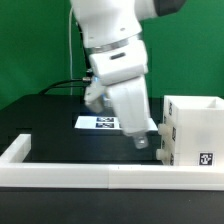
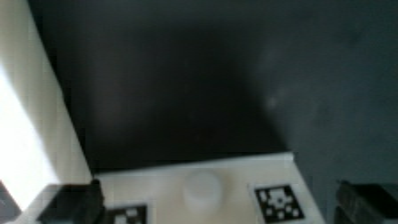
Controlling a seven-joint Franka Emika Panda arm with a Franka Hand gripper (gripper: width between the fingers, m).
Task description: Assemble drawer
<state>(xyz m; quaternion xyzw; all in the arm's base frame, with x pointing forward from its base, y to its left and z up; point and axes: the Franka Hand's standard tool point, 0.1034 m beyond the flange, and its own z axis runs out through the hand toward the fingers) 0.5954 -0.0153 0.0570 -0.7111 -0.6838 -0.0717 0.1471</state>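
The tall white boxy case [image 1: 194, 128] with square tags stands at the exterior view's right, against the border wall. My gripper [image 1: 142, 143] hangs tilted just left of the case, low over the black table. In the wrist view my gripper [image 2: 217, 206] is open, its dark fingers [image 2: 71, 205] set wide apart. Between them lies a white flat part [image 2: 199, 188] with a round bump and two square tags. It is blurred, and I cannot tell whether it is a tray. No tray shows in the exterior view.
A long low white border wall [image 1: 90, 176] runs along the front and the exterior view's left, and it also shows in the wrist view [image 2: 32, 110]. The marker board [image 1: 104, 122] lies on the table behind my arm. Dark table [image 2: 196, 80] fills the rest of the wrist view.
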